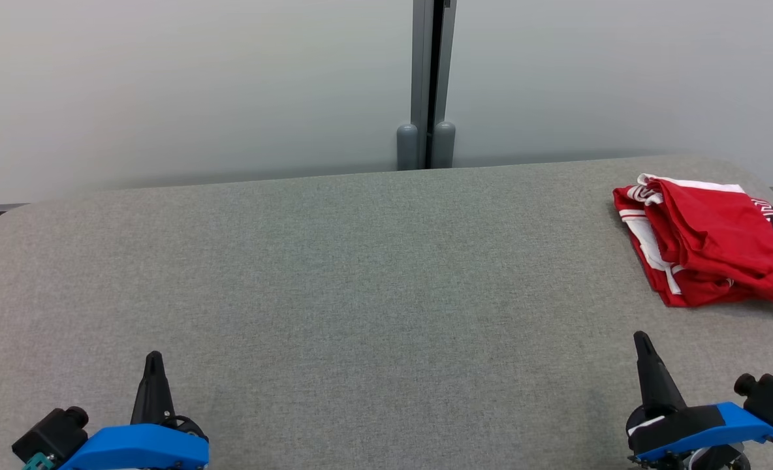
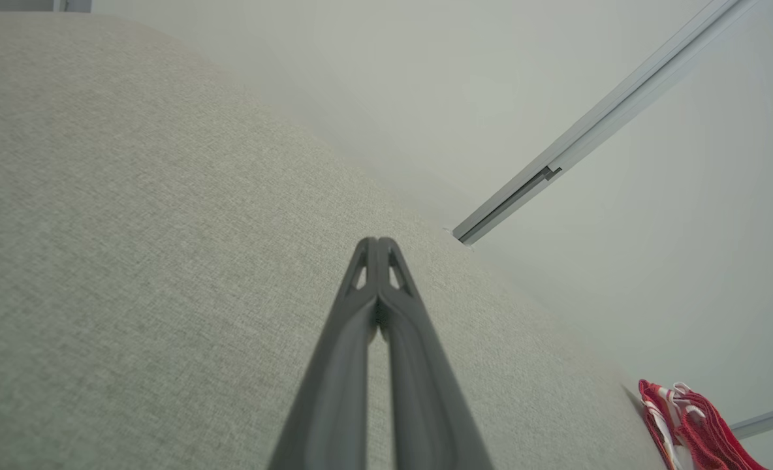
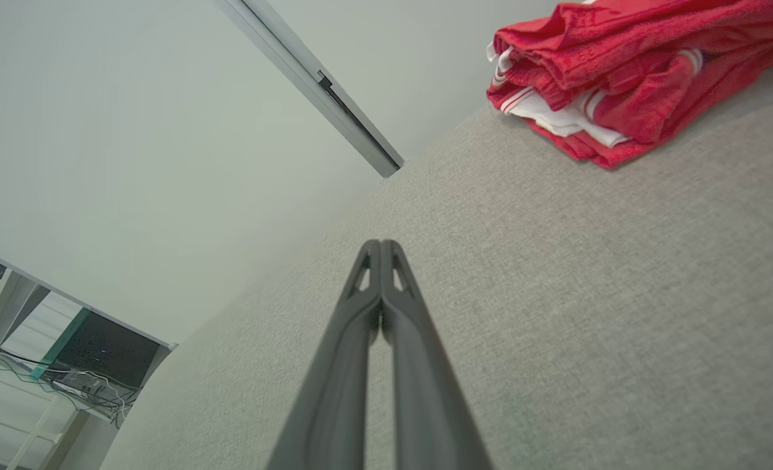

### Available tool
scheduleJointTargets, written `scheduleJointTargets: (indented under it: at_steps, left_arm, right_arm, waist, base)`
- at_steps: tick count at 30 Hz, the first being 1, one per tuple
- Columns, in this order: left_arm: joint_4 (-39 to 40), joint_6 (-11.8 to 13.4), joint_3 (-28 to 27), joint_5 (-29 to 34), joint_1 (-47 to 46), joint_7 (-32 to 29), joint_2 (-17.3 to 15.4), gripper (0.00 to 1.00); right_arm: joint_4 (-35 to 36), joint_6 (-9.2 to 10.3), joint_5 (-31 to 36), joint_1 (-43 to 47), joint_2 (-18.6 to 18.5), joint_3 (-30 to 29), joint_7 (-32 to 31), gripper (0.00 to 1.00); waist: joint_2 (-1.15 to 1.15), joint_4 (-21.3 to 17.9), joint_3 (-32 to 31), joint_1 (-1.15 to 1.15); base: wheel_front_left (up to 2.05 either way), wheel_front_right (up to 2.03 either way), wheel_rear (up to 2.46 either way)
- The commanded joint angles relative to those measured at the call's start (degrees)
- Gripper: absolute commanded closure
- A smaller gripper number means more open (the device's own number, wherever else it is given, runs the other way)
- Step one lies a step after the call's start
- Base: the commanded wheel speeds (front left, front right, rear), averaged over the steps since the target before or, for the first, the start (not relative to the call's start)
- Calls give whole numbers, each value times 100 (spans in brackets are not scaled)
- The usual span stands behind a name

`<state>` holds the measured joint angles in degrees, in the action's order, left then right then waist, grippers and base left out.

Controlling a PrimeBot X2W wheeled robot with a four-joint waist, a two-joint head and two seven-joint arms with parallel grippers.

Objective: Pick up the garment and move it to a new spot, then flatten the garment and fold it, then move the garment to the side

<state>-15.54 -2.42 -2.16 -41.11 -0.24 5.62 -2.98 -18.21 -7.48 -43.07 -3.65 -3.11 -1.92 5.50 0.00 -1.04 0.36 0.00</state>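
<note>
Red garment (image 1: 713,241) bundled at the table's (image 1: 360,274) right edge; left gripper (image 1: 154,362) and right gripper (image 1: 641,344) (both pinched closed, empty) idle. Best pickup, likely: right opens wide over near folds.

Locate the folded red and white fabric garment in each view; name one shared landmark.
Head view: folded red and white fabric garment, far right on the grey fabric table.
Left wrist view: garment, lower right corner.
Right wrist view: garment, upper right.
Shared landmark: grey wall post behind the table.

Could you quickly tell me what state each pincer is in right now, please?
Left pincer: closed, holding nothing.
Right pincer: closed, holding nothing.
</note>
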Motion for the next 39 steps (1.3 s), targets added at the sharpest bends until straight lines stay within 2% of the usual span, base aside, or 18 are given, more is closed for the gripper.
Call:
scheduleJointTargets:
  at_steps: [1, 39]
  left_arm:
    - [90, -40, -44, -217, -185, -40, -8, 100]
    - [130, -290, -255, -2774, -424, -664, 2, 100]
  right_arm:
    - [102, -1, -229, -150, 2, -36, -62, 100]
    - [279, -2, -2680, -238, 14, -268, -663, 100]
  waist:
    - [0, 2, 0, 0]
    - [0, 45, -8, 0]
  base:
    - [0, 0, 0]
    - [0, 0, 0]
